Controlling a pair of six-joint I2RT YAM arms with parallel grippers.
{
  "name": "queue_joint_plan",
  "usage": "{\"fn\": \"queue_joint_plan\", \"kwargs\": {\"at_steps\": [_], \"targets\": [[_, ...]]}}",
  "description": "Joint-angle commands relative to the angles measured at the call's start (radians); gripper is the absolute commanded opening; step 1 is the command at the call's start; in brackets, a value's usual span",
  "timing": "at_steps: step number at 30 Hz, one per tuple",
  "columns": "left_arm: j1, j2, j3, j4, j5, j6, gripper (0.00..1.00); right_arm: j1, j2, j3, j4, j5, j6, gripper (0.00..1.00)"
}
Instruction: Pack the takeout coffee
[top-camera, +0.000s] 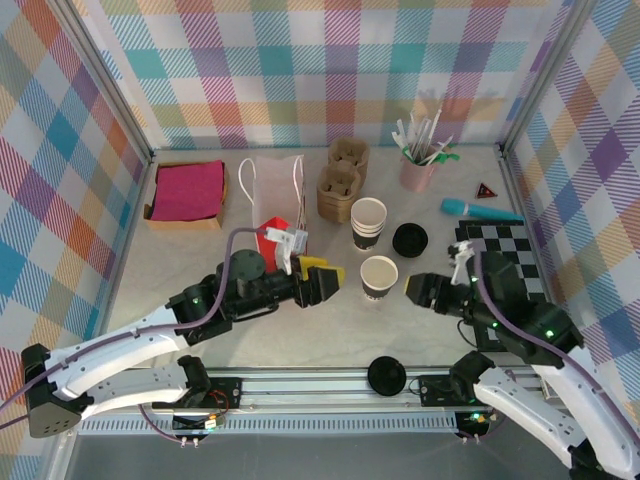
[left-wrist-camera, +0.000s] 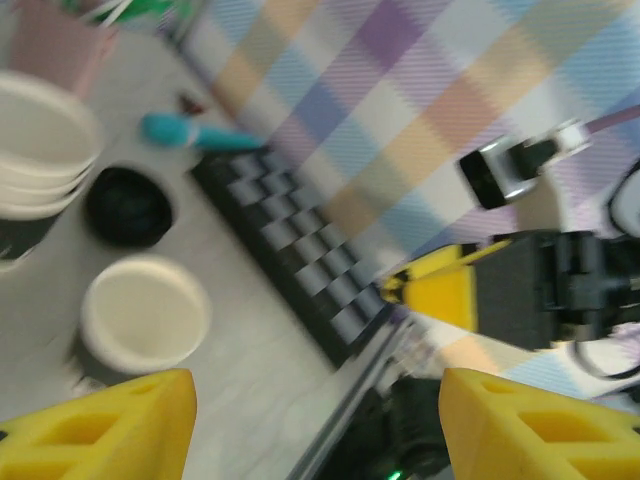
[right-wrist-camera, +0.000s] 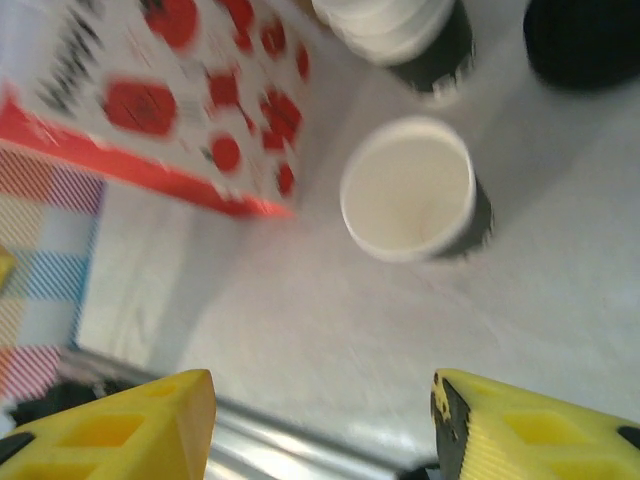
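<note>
So the takeout coffee cup (top-camera: 379, 277) is sitting upright around the middle of the table (top-camera: 300, 330), mouth open, white inside with the dark band round the bottom. The left wrist cam has it (left-wrist-camera: 145, 315) ahead of the fingers, and so does the right wrist cam (right-wrist-camera: 410, 188).

The left gripper (top-camera: 330, 279) is just left of the cup and not touching. Its yellow pads are spread wide with nothing between them (left-wrist-camera: 315, 400). The right gripper (top-camera: 410, 288) is just right of the cup, also wide and empty (right-wrist-camera: 325, 400). Basically the cup sits between the two, and neither has it.

Just behind the cup is a stack of cups (top-camera: 368, 222), with a loose black lid (top-camera: 410, 240) to its right. A second black lid (top-camera: 386, 375) lies down on the near rail (well apart from the cup).

On the right is a checkered board (top-camera: 500, 250), and a teal tool (top-camera: 480, 210) lies just past it. At the back right there's a pink cup of straws (top-camera: 418, 170), and cardboard carriers (top-camera: 340, 185) behind the stack. Far left, a white paper bag (top-camera: 272, 185) and a box of deep pink napkins (top-camera: 187, 190).
</note>
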Motion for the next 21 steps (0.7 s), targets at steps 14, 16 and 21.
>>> {"fn": "queue_joint_plan", "kwargs": {"at_steps": [14,16,21], "targets": [[0.01,-0.082,-0.169,-0.292,-0.189,-0.104,0.65,0.752,0.48,-0.067,-0.078,0.196,0.339,0.59],[0.03,-0.106,-0.185,-0.313,-0.189,-0.133,0.65,0.774,0.541,-0.063,-0.065,0.203,0.362,0.58],[0.067,-0.174,-0.22,-0.389,-0.216,-0.188,0.65,0.806,0.599,-0.12,0.066,0.168,0.422,0.5]]}}
